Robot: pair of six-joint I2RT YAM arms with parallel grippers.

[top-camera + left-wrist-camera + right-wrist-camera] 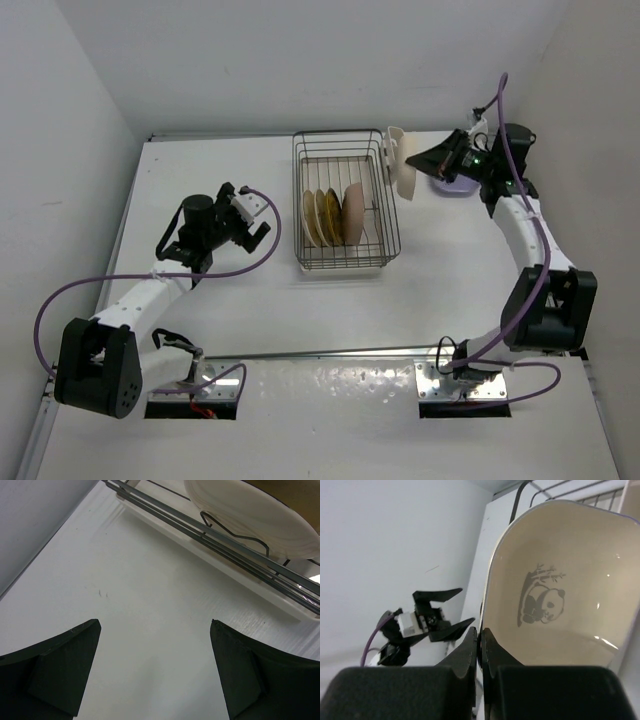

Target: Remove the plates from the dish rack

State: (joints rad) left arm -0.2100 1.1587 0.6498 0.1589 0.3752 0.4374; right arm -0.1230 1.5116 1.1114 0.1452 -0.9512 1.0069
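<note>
Just right of the dish rack's (345, 262) far right corner, the right pincer (420, 162) is clamped on the rim of a cream panda plate (403, 172). The plate juts left from the pincer tips toward the rack, clear of the table (250, 320). It is tipped steeply, almost on edge. From above it shows as a thin strip, with its long axis running far to near. In the wrist view the two fingers (470, 645) pinch the rim and the panda side faces the camera.

A lavender plate (448, 186) lies flat on the table under that wrist.

Inside the rack, four plates stand on edge in a row: two cream (312, 218), yellow-gold (330, 217) and pinkish-beige (353, 210). Their rims run far to near.

The left pincer (258, 215) is spread wide and holds nothing. It hangs over bare table to the left of the rack, well apart from the wires and aimed at the rack's left side.
</note>
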